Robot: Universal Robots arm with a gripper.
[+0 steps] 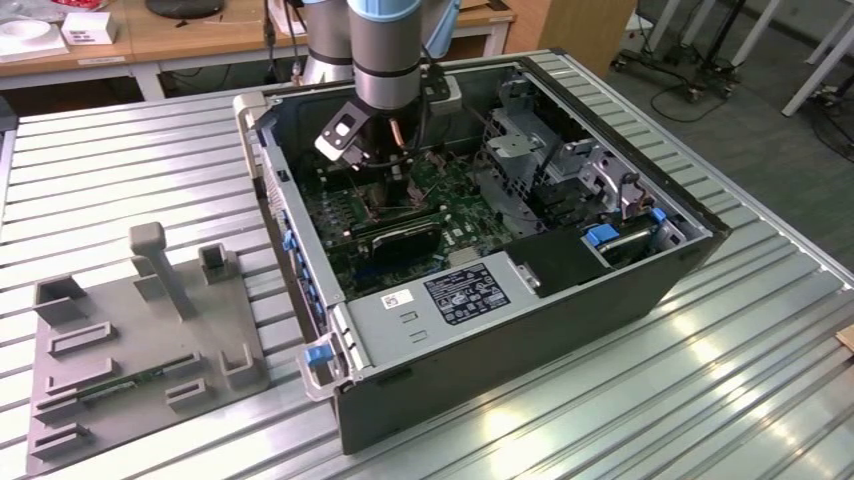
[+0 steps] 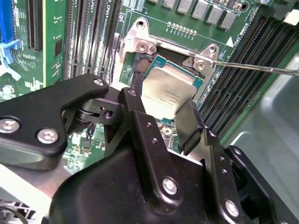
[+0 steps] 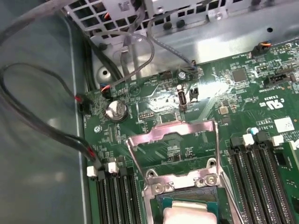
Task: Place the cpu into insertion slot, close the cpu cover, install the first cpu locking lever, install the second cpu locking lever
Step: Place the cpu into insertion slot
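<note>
Black two-fingered gripper [image 2: 161,105] looms in the second wrist view, fingers drawn narrow and apparently clasping the small flat square cpu [image 2: 170,86], silver-grey on top, by opposite edges. The chip lies at the dark, silver-rimmed square insertion slot [image 2: 140,66]; whether it is fully seated cannot be told. The thin silver frame-shaped cpu cover [image 3: 163,133] stands raised in the first wrist view. By the look of it, placing is in hand; seating calls for a level, square-on settle.
</note>
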